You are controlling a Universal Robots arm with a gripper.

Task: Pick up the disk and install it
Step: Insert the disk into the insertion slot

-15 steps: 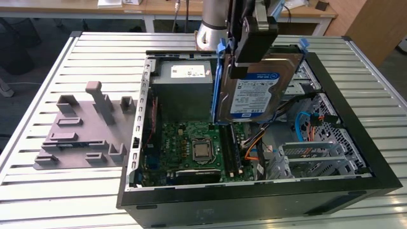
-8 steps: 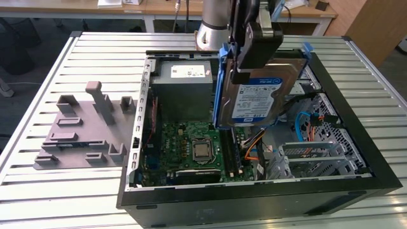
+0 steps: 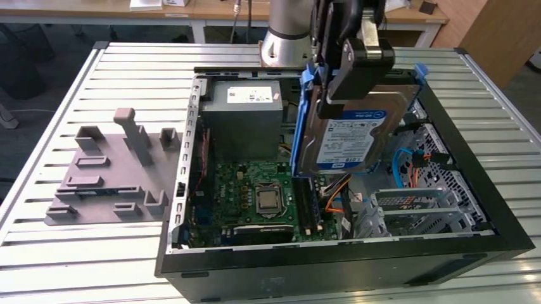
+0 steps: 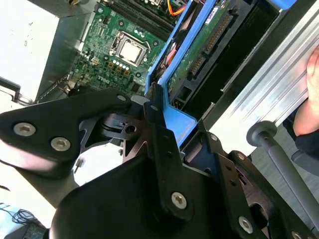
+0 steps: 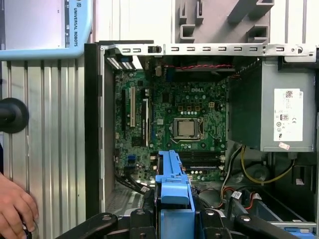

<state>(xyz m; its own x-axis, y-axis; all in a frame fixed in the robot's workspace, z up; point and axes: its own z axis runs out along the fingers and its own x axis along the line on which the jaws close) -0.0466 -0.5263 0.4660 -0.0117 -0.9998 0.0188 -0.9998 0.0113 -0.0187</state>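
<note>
Exterior view: grey slotted stand point(image 3: 101, 171) flat on the slatted worktop point(image 3: 127, 82), at 9 o'clock from the open computer case point(image 3: 338, 269). Inside the case, motherboard point(image 3: 253, 193) exposed, 1 power supply point(image 3: 241, 117) at its 12 o'clock. Over the case interior, at 2 o'clock from the motherboard, disk point(image 3: 359, 136) held on edge, tilted; fingers point(image 3: 359, 69) clamped on its blue carrier.

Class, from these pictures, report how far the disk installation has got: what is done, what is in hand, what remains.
Done: the disk is picked up, off the grey stand. In hand: the end effector grips its blue carrier, holding it on edge above the open computer case. Left: it is not yet seated in any bay.
</note>
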